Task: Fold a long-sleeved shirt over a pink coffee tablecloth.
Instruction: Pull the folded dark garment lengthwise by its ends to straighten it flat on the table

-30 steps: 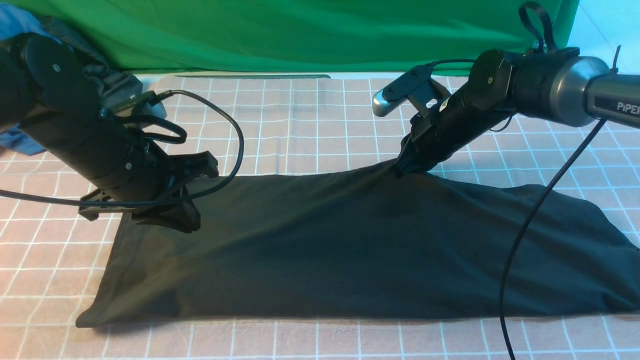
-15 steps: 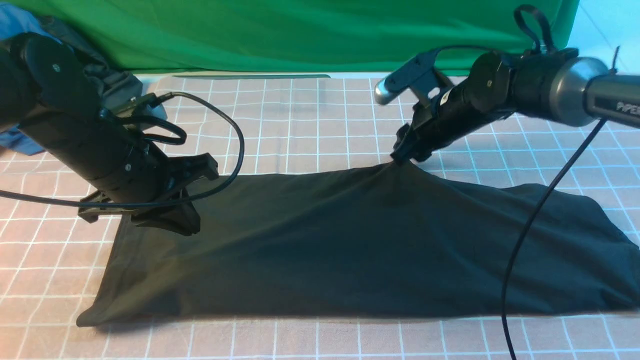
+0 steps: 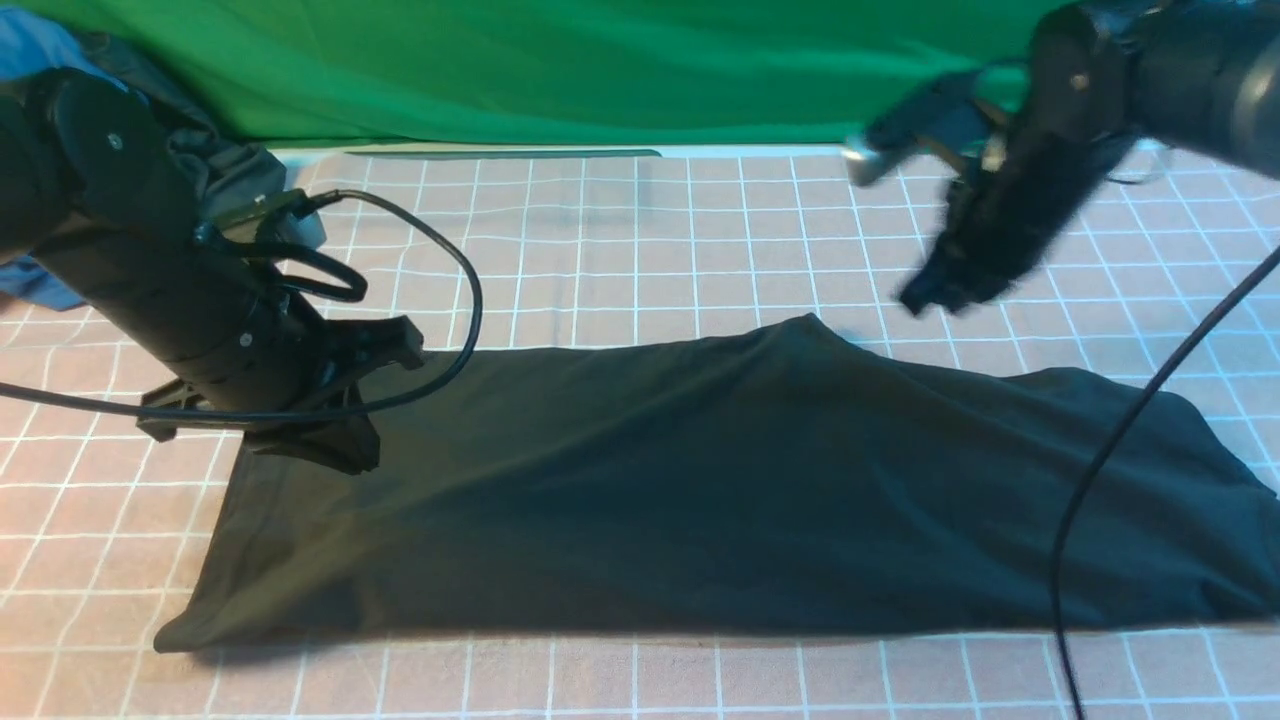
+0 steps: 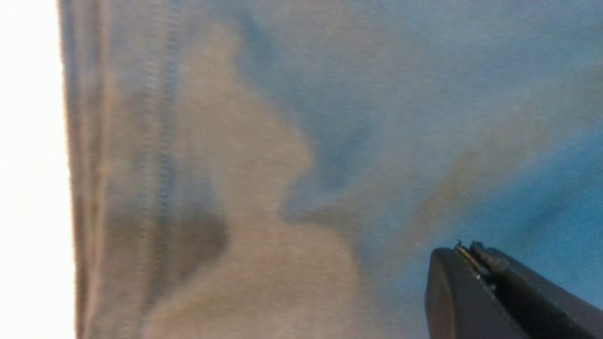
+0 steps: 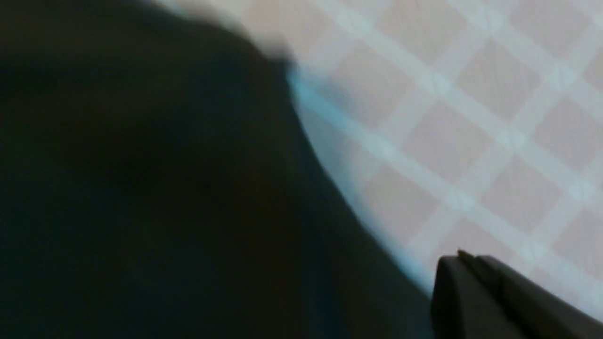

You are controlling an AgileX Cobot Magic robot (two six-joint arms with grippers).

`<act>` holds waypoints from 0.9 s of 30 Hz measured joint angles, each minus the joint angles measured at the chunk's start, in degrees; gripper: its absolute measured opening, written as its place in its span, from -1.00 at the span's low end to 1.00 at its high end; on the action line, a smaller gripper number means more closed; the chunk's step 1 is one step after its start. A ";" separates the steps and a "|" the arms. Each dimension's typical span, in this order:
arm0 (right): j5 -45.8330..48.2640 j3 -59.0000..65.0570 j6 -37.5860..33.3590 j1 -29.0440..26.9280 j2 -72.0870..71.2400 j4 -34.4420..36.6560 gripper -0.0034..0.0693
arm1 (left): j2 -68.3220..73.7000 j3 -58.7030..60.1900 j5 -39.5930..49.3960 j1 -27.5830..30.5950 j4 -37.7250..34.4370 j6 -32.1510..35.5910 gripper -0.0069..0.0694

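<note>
left gripper (image 3: 330,450): pressed together at the long-sleeved shirt's (image 3: 700,480) far left corner. right gripper (image 3: 920,298): closed, empty, clear. if you pull one-sided, expect a skewed fold.

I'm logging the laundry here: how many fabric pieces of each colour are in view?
Black: 1, the long-sleeved shirt
Pink: 1, the tablecloth
Green: 1, the backdrop cloth
Blue: 1, the blue garment
Dark grey: 1, the dark grey garment
Total: 5
</note>
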 joint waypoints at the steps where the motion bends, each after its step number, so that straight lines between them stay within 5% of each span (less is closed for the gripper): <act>1: 2.34 0.07 0.38 -2.01 -0.05 -0.07 -0.80 | 0.00 0.00 -0.01 0.00 0.27 -0.27 -0.78; 6: 7.90 3.54 5.02 -11.35 -0.30 2.15 -0.78 | 0.00 0.00 -0.06 0.00 0.45 -0.73 -0.78; 9: 8.36 6.65 6.48 -14.96 -0.30 2.54 -0.60 | 0.00 0.00 -0.12 0.00 0.45 -0.78 -0.78; 11: 7.61 7.93 7.21 -16.33 -0.30 2.67 -0.35 | 0.00 0.00 -0.54 0.00 0.45 -0.78 -0.78; 15: 3.10 8.76 7.43 -17.48 -0.30 4.00 0.48 | 0.00 0.00 -1.92 0.00 0.45 -0.78 -0.78; 17: 1.83 8.76 7.43 -17.48 -0.30 4.97 0.61 | 0.00 0.00 -2.05 0.00 0.45 -0.78 -0.78; 22: -1.23 8.71 7.10 -17.48 0.07 9.07 0.63 | 0.00 0.00 -2.50 0.00 0.45 -0.78 -0.78; 27: -0.91 8.71 6.94 -17.48 2.47 10.00 0.40 | 0.00 0.00 -2.56 0.00 0.45 -0.78 -0.78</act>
